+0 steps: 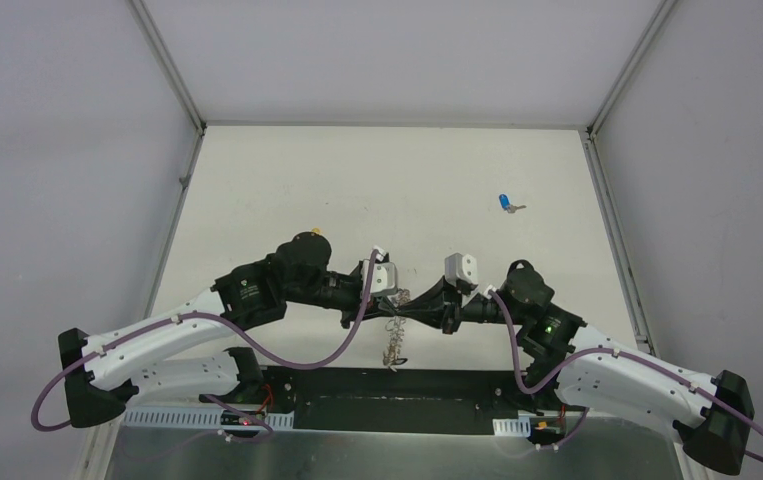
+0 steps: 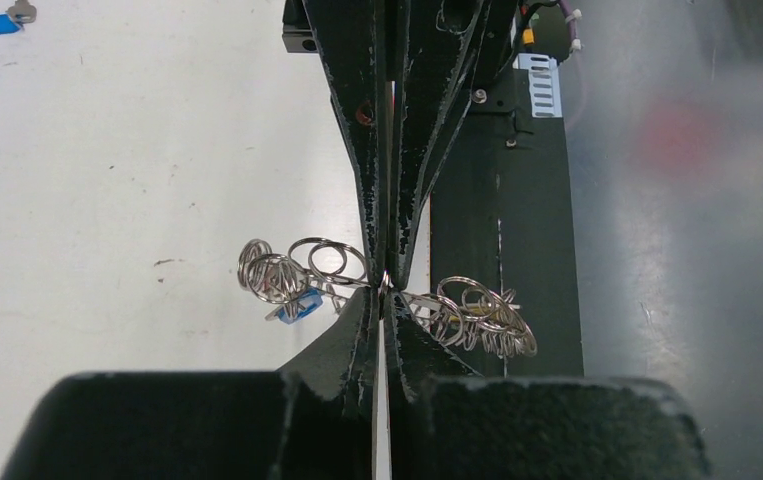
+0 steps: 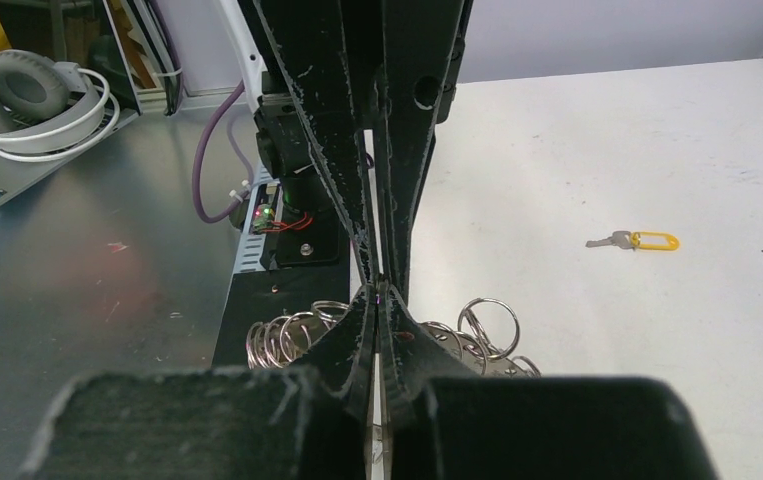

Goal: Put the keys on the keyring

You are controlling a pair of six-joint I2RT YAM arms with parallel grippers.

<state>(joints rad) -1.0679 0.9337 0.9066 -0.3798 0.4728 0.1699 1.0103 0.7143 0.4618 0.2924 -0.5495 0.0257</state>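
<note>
Keyring (image 2: pixel 477 318) status: pinched between both claws. My left claw (image 2: pixel 384 300) is closed tight on one strand of the coils. My right claw (image 3: pixel 380 300) meets it tip to tip from the opposite side, closed just as tight on the same strand. The coils sag to either side of the pinch and hang above the near edge of the table (image 1: pixel 357 180). A small blue tag (image 2: pixel 302 305) hangs among the coils. It appears to be a key already threaded, though the clutter prevents confirmation.

Outward from the pinch:
- Blue key (image 1: pixel 505 204) lies loose on the table, well apart, on the far right. Its long axis runs roughly across the table, with the head to the left and the blade to the right. My right arm is nearer.
- Yellow key (image 3: pixel 647 241) lies flat on the table toward my left arm's side, with its blade toward the near edge. I cannot make it out from overhead.

Judgement: collecting either key requires one claw to let go while the other keeps the ring.
</note>
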